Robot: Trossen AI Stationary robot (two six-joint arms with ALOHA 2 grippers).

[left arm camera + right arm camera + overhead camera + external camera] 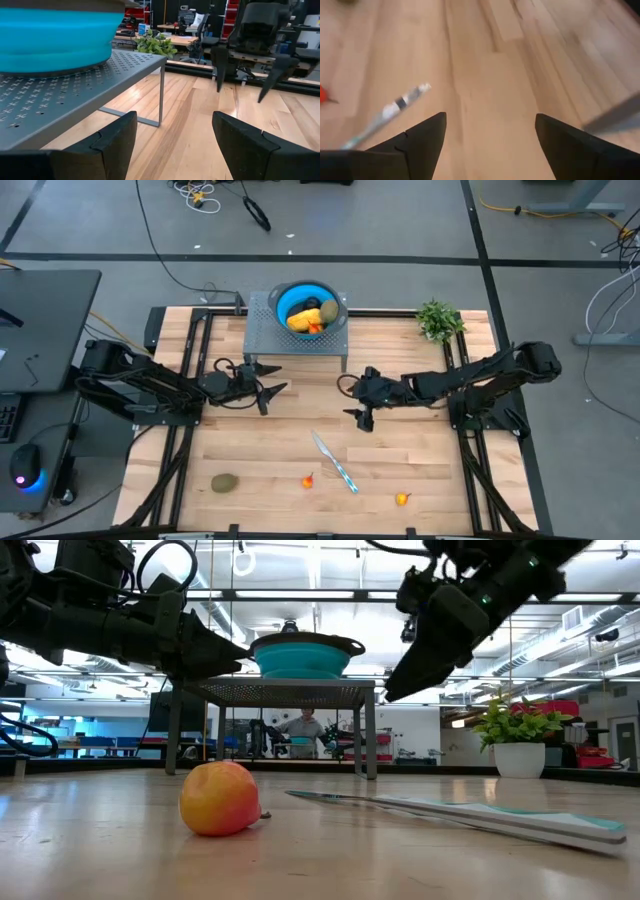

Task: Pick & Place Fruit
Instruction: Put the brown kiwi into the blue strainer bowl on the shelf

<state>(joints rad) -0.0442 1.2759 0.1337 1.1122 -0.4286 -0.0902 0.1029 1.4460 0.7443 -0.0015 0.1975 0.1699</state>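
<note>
A blue bowl (305, 305) stands on a grey perforated stand (265, 330) at the table's far edge. In it lie a yellow-orange piece (301, 321), a brownish-green oval (329, 310) and a dark ball (312, 303). Another brownish-green oval (224, 482) and two tiny orange-red pieces (307, 480) (402, 499) lie on the table near its front edge. My left gripper (275, 392) hangs open just in front of the stand, pointing level. My right gripper (362, 418) is open at mid-table, slanting down above bare wood (490, 75), beyond the knife's tip.
A silver knife with a teal handle (335, 462) lies slantwise between the two orange-red pieces. A green plant in a white pot (438, 320) stands at the far right. The stand's legs (161, 95) rise close to my left gripper. Bare wood lies in the table's middle.
</note>
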